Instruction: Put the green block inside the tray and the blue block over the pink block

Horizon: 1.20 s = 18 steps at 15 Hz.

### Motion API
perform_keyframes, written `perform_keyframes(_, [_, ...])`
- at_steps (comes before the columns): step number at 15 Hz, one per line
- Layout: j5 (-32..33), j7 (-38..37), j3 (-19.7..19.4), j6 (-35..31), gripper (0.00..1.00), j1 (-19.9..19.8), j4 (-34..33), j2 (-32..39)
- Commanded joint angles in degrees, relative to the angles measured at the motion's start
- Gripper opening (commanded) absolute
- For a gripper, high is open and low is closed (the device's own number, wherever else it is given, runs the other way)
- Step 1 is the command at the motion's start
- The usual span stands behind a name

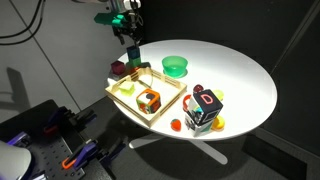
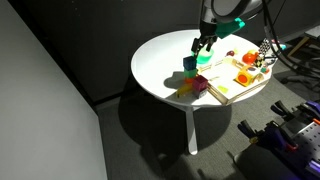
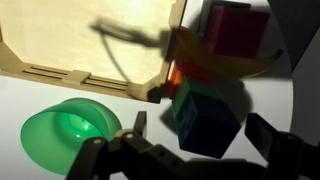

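The blue block [image 3: 212, 125] stands on the green block just outside the tray's corner; it also shows in both exterior views [image 1: 133, 61] [image 2: 190, 64]. A strip of the green block [image 3: 184, 100] shows against its edge, under the blue one. The pink block [image 3: 238, 30] [image 1: 118, 70] [image 2: 197, 86] stands a little beyond, apart from them. My gripper [image 3: 205, 132] [image 1: 130, 45] [image 2: 203, 42] is open, its fingers still well above the blue block and not touching it. The pale wooden tray [image 3: 60, 72] [image 1: 165, 108] [image 2: 250, 85] lies alongside.
A round green bowl [image 3: 62, 132] [image 1: 175, 66] sits on the table close to the gripper. An orange-and-black object [image 1: 148, 100] lies inside the tray. A multicoloured letter cube [image 1: 205, 108] stands near the table's edge. A small orange piece [image 3: 175, 75] lies by the tray corner.
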<state>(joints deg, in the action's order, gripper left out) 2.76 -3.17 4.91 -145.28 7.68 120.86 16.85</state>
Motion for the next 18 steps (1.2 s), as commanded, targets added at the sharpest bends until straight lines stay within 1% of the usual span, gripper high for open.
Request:
perform_keyframes(1, [0.81,-5.05,-0.62,-0.75,1.0,1.55,-3.68,2.62])
perform_keyframes(5, [1.23,-7.88,-1.0,-0.2,1.0,2.85,-6.49,4.42])
perform_keyframes(11, [3.66,-11.14,-2.7,0.2,1.0,5.04,-9.63,7.39])
perform_keyframes(18, [4.57,-11.82,-3.75,0.65,1.0,6.27,-11.43,10.16])
